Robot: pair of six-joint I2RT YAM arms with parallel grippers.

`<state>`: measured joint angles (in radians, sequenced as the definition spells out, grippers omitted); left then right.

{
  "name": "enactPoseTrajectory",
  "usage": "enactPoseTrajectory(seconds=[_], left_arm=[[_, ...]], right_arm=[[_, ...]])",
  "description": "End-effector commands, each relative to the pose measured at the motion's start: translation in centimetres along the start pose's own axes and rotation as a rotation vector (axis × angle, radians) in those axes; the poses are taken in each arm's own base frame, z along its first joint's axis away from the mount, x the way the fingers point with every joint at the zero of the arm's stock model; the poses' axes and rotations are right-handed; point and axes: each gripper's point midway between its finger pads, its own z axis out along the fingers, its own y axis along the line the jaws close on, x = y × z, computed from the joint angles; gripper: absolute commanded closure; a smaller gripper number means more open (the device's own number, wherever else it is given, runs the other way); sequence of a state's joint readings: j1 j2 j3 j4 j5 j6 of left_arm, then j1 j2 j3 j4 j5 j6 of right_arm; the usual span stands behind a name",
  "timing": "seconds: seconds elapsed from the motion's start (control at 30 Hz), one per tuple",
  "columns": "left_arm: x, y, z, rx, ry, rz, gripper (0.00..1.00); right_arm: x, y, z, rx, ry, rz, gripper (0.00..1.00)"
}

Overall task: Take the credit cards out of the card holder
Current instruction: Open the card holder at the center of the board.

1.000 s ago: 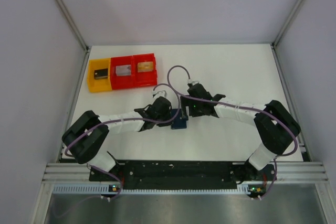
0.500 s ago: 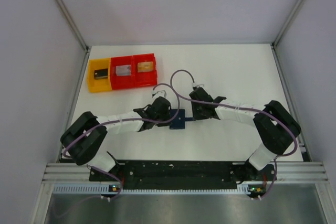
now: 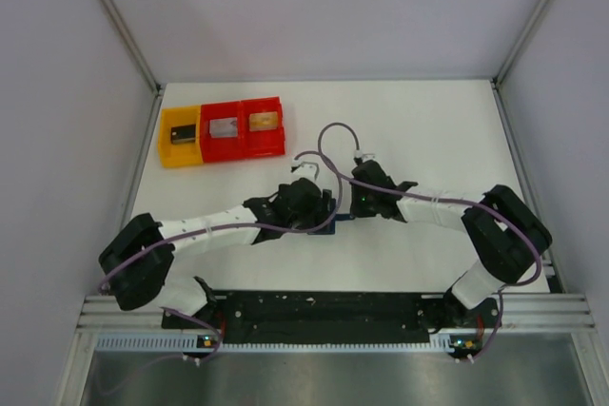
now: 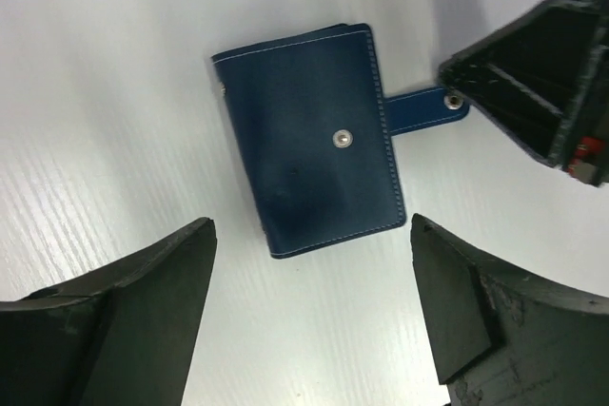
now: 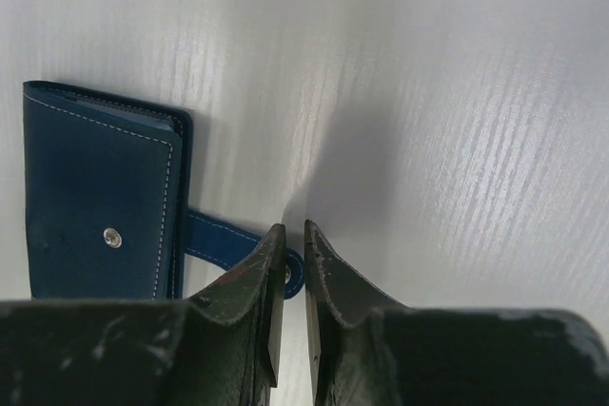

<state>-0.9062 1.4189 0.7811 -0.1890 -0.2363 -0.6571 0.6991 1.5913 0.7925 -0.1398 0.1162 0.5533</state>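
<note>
Two hands meet over the card holder [image 4: 309, 154], which lies folded flat on the desk [image 4: 114, 92] near its middle. My left hand [image 4: 309, 235] hangs above it with fingers spread wide, one at 7 o'clock of the holder and one at 5 o'clock, touching nothing. My right hand [image 5: 293, 235] is almost pressed together, just above the tip of the clasp tab [image 5: 214, 240], which sticks out unsnapped at 3 o'clock in the left wrist view. Red and yellow bins [image 3: 238, 152] sit well apart at 10 o'clock.
</note>
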Motion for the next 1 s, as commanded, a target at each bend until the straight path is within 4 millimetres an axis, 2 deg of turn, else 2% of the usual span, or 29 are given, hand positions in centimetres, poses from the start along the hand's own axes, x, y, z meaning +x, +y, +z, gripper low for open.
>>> enactPoseTrajectory(seconds=[0.0,0.17,0.33,0.57,0.73,0.77,0.87,0.97], left_arm=[[-1.4,-1.2,-0.5,-0.093,-0.056,0.138,0.1],[-0.6,-1.7,0.4,-0.203,-0.048,0.224,0.01],[0.5,-2.3,1.3,-0.219,-0.024,0.251,0.01],[1.1,-2.4,1.7,-0.257,-0.008,0.279,0.01],[1.2,-2.6,2.0,-0.279,-0.004,0.297,0.01],[1.2,-2.7,2.0,-0.282,-0.002,0.299,0.01],[1.3,-2.7,2.1,-0.292,-0.001,0.293,0.02],[1.4,-2.5,2.2,-0.308,0.003,0.288,0.02]], right_arm=[[1.3,0.1,0.2,-0.043,0.033,0.023,0.87],[1.6,0.1,0.3,-0.069,0.04,0.049,0.87],[1.8,-0.6,0.4,-0.071,0.041,0.079,0.88],[1.6,-0.4,-0.2,-0.139,0.043,0.123,0.88],[2.0,0.3,-0.4,-0.189,0.071,0.144,0.81],[1.5,0.8,-0.5,-0.218,0.052,0.15,0.79],[1.6,0.9,-0.7,-0.254,0.062,0.189,0.75],[1.4,1.0,-0.9,-0.319,0.062,0.25,0.74]])
